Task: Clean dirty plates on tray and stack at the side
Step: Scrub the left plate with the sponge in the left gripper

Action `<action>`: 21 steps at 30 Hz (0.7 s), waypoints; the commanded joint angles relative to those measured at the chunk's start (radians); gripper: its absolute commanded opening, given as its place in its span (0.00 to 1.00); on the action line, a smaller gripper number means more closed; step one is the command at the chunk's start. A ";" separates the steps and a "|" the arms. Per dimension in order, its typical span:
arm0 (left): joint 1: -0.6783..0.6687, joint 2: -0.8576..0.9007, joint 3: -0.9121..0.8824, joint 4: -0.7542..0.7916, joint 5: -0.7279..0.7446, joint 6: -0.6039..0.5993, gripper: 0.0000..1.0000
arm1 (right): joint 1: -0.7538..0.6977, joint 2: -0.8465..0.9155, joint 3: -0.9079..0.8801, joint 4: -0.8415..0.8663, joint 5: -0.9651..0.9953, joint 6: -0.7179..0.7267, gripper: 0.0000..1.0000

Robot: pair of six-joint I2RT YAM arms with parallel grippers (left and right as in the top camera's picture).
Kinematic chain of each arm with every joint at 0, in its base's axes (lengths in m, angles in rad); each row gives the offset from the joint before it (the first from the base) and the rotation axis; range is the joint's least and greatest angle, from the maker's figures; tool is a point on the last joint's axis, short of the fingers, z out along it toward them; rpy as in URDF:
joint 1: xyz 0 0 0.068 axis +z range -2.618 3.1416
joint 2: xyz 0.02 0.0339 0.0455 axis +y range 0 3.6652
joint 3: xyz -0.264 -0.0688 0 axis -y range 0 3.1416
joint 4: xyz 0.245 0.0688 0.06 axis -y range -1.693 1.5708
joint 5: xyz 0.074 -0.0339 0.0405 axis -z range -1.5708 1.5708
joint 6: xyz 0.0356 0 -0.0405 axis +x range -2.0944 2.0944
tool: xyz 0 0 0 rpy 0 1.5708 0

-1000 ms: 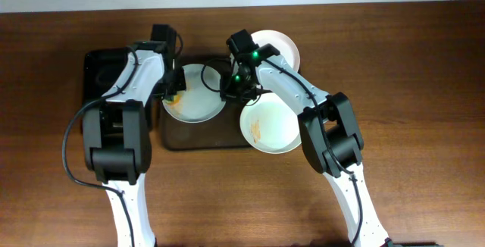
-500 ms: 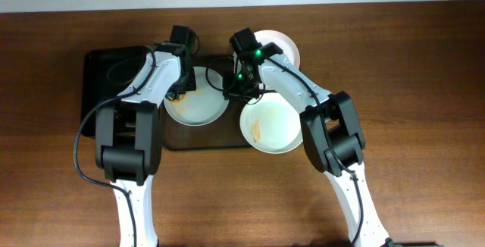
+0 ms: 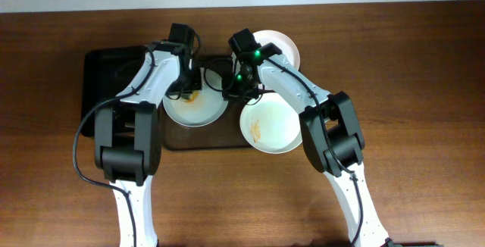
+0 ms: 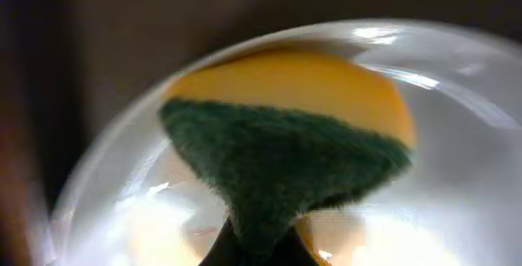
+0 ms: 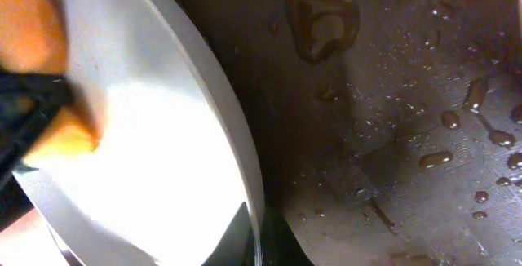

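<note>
A smeared plate (image 3: pixel 198 110) lies on the left of the wet brown tray (image 3: pixel 198 138), with a second plate (image 3: pixel 269 126) over the tray's right edge and a third plate (image 3: pixel 282 46) on the table behind. The left gripper (image 3: pixel 189 89) is clamped on a green and yellow sponge (image 4: pixel 277 168) pressed to the plate. The right gripper (image 3: pixel 232 88) looks closed on its right rim.

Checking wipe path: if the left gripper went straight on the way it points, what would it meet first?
The sponge in the left gripper looks pressed on the plate under it, so that plate's surface comes first; exact contact is unclear.
</note>
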 commanded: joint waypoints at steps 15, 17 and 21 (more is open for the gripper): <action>0.061 0.025 -0.016 0.026 0.128 -0.007 0.01 | 0.001 0.025 -0.002 -0.006 0.005 -0.014 0.04; 0.078 0.025 -0.016 -0.008 -0.053 -0.108 0.01 | 0.001 0.025 -0.002 -0.005 0.005 -0.014 0.04; 0.077 0.025 -0.016 -0.231 -0.096 -0.070 0.01 | 0.001 0.025 -0.002 -0.005 0.005 -0.014 0.04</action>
